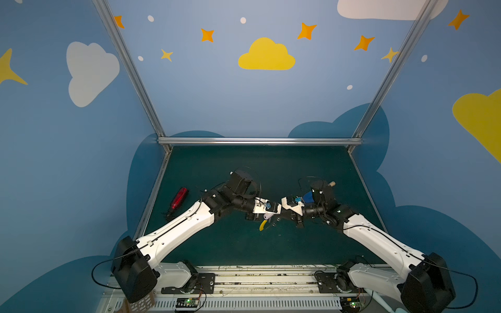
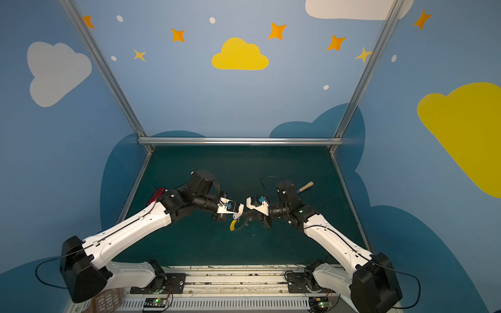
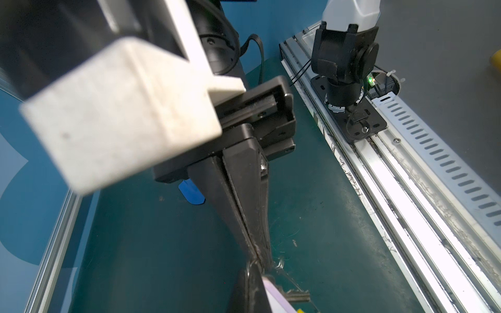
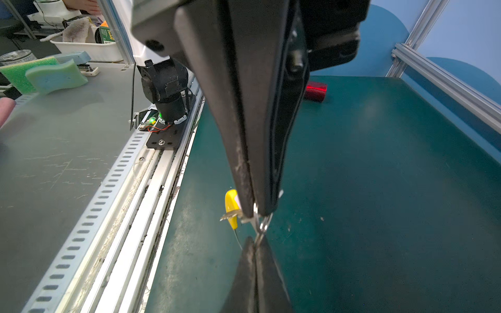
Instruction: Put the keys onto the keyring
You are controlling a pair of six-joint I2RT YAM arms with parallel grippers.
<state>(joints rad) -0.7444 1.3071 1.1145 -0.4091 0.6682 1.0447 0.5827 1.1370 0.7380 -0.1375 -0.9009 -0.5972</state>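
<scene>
Left gripper [image 4: 256,210] is clamping fully shut, tip to tip, and it looks to be nipping the keys [image 4: 230,216] at the head end. The flat silver blade is sticking out sideways from its black tapered fingers, and the white tag [image 1: 268,216] is dangling just beside them. Nose to nose with it, the right gripper [image 4: 255,242] is squeezing completely closed too, pinching a small silver loop [image 4: 263,226] that is bridging the narrow gap between the two sets of tips. Whether that loop belongs to the key or to the hoop, I cannot tell. Just beside the pinch, mid-table between the arms, the keyring [image 4: 232,206] is showing mainly its smooth yellow arc, with a thin dark curve trailing off; whether it is touching the mat is unclear. I'm reading this as the threading step itself, not yet done. The next move is calling for a fine, steady feed, one side holding firm while the other works the springy wire round, and slick thin metal may slip from those hard fingers. Further back, the dull green mat [image 4: 379,189] is lying flat and lightly scuffed. A glossy red plastic piece [image 1: 179,198] is sitting off left, and the blue shovel [image 1: 308,196] with its pale wooden handle is lying behind the right arm.
</scene>
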